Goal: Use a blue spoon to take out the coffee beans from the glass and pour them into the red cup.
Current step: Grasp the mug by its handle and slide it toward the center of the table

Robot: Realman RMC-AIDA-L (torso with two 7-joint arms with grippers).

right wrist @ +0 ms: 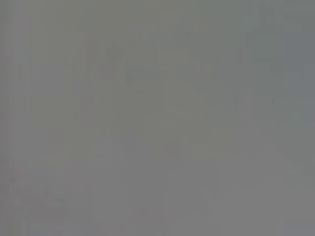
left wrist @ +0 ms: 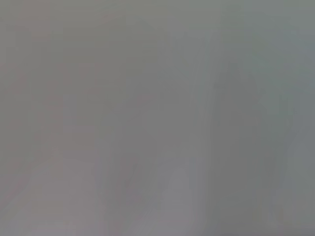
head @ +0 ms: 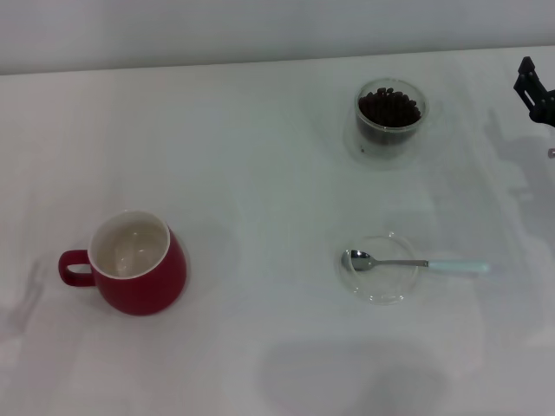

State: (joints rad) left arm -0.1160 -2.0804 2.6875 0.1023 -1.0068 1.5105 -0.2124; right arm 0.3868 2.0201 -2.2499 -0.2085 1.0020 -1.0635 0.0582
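In the head view the red cup (head: 139, 263) stands at the near left, white inside and empty, its handle pointing left. At the far right of centre, the glass (head: 390, 115) holds dark coffee beans (head: 389, 107). The blue spoon (head: 416, 263) lies with its metal bowl in a flat clear saucer (head: 379, 269) and its pale handle pointing right. My right gripper (head: 536, 91) shows only as a black part at the right edge, well right of the glass. My left gripper is out of view. Both wrist views show only bare grey surface.
A white table (head: 260, 173) carries everything, with its far edge against a pale wall. A wide stretch of bare tabletop lies between the cup and the saucer.
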